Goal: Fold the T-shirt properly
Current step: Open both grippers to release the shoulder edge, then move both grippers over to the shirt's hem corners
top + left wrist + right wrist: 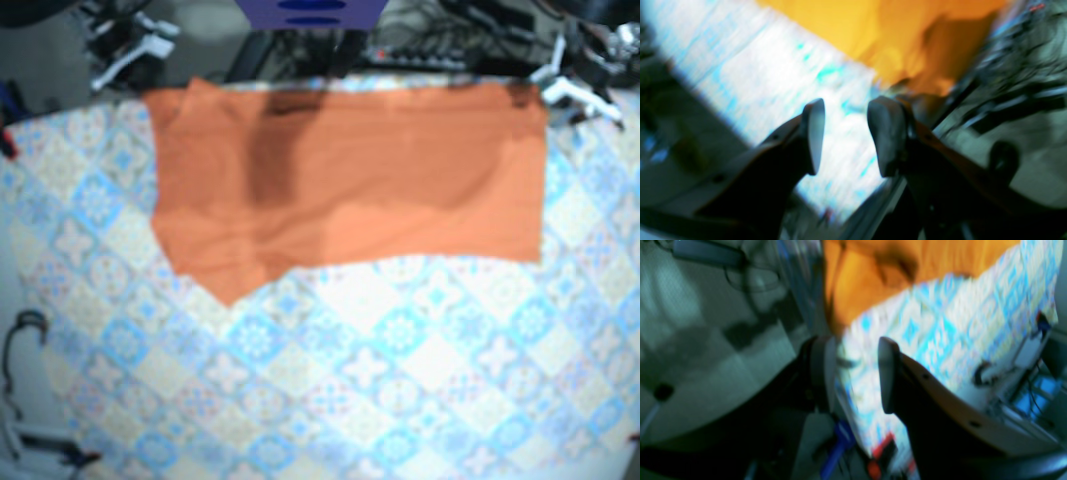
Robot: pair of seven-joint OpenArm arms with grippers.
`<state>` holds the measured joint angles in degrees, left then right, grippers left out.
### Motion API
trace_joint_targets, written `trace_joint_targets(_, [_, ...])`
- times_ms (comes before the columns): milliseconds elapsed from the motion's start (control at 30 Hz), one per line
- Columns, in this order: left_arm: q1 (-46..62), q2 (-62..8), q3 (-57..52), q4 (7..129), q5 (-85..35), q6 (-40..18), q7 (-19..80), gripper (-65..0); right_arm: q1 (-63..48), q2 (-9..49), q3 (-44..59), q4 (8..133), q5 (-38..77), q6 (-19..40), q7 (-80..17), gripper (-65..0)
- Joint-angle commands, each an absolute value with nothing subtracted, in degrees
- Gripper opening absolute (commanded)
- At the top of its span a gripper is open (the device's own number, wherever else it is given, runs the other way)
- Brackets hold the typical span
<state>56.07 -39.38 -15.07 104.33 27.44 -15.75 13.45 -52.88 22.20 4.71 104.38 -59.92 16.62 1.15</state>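
My left hand (850, 136) is spread partway, with nothing between its two dark fingers (813, 133). My wrist view is badly smeared, but beneath the gap I can make out the blue-and-white patterned cloth (773, 83) that covers the table (400, 380). The orange T-shirt (907, 40) lies just beyond my fingertips, and its nearest edge comes close to one of them. I cannot tell whether they touch.

My right hand (857, 376) is spread apart too and holds nothing. It hangs over the edge of the table, one finger above the patterned cloth and the other over the grey floor (706, 340). The T-shirt is ahead of it, up and slightly to the right.

From above, the T-shirt lies flat as a wide band along the far edge of the table. It stops well short of the table's sides. One corner dips lower on that view's left, and a darker stripe crosses the fabric there.
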Motion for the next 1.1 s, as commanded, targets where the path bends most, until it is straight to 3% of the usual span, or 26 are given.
trace_joint_targets(0, [57.3, -40.0, -16.3, 106.3, 26.3, -15.4, 12.2, -40.3, -54.2, 22.6, 6.1, 106.2, -59.5, 15.5, 1.7, -44.0])
trace_joint_targets(200, [59.2, -40.0, -24.0, 112.5, 19.6, -16.3, 12.4, -40.4, -55.6, 22.5, 16.7, 108.4, -59.1, 15.8, 7.3, -44.0])
trace_joint_targets(300, [58.9, -40.0, -29.0, 114.4, 14.0, -19.4, 12.6, -40.5, -53.8, 22.5, 23.5, 109.1, -51.0, 17.5, 10.0, -44.0])
trace_joint_targets(467, [49.3, -42.0, -31.3, 114.9, 5.8, -26.6, 21.2, -40.5, -41.5, 22.6, 38.4, 109.9, -32.7, 34.7, 9.2, -44.0])
trace_joint_targets(533, [45.0, -44.1, -31.3, 114.9, 1.8, -29.7, 26.6, -40.5, -35.7, 24.5, 40.8, 109.8, -29.0, 38.0, 5.8, -44.0])
trace_joint_targets(767, [26.3, -50.0, -27.5, 114.8, -11.7, -32.0, 42.4, -40.5, -19.8, 33.5, 34.6, 109.1, -24.8, 39.3, -9.5, -44.0])
trace_joint_targets(1067, [-1.6, -47.9, -11.6, 112.0, -20.6, -32.0, 59.8, -40.4, 0.9, 33.4, 19.0, 101.1, -24.7, 39.3, -16.7, -44.0])
